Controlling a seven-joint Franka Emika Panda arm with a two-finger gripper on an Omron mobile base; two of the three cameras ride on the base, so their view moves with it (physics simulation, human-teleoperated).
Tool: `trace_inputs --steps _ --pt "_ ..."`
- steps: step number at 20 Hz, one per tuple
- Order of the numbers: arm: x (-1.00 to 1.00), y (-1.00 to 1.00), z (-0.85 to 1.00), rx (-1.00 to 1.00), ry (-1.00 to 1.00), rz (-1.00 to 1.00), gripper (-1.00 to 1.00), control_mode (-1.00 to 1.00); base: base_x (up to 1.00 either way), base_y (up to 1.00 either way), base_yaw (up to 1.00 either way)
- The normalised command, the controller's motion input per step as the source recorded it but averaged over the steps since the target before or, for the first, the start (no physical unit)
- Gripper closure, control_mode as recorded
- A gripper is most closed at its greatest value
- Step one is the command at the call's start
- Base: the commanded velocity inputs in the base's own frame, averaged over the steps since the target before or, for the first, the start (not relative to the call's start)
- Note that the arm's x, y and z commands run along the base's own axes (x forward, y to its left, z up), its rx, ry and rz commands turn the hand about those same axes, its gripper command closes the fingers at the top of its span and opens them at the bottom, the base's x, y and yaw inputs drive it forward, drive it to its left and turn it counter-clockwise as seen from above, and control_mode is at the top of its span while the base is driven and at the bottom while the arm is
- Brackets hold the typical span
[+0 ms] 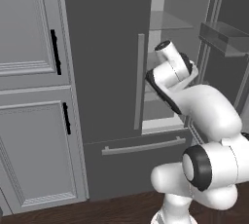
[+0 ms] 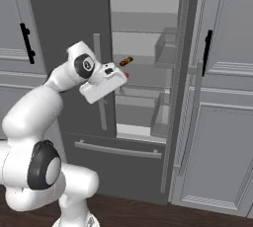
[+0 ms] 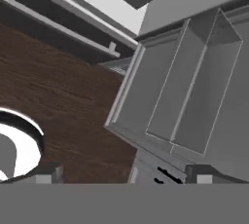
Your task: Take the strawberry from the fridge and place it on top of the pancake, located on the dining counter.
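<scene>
The fridge stands with its left door shut and its right side open onto pale shelves. The strawberry is a tiny red speck on a glass shelf, just past the upper right corner of my hand's white body. My arm reaches in front of that shelf. In the hand view my gripper points down at the floor and the door bins. Its fingertips are far apart with nothing between them, so it is open. The pancake and the dining counter are out of view.
A small orange-brown and yellow item lies on the shelf just above the strawberry. Light grey panelled cabinets with black handles flank the fridge. The freezer drawer's bar handle runs below. The floor is dark wood.
</scene>
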Motion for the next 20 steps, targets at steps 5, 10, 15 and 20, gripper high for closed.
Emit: trace_inputs --steps 5,10,15,20 --pt "0.0 0.47 0.12 0.63 -0.85 -0.4 -1.0 -1.0 0.0 0.0 0.0" --pt "0.0 0.69 0.24 0.41 -0.96 -0.25 -1.0 -1.0 0.0 0.0 0.0" --pt "0.04 0.84 0.29 0.03 -0.89 0.0 -1.0 -1.0 0.0 0.0 0.0" --pt "0.77 0.11 0.31 0.0 0.06 0.0 -1.0 -1.0 0.0 0.0 0.0"
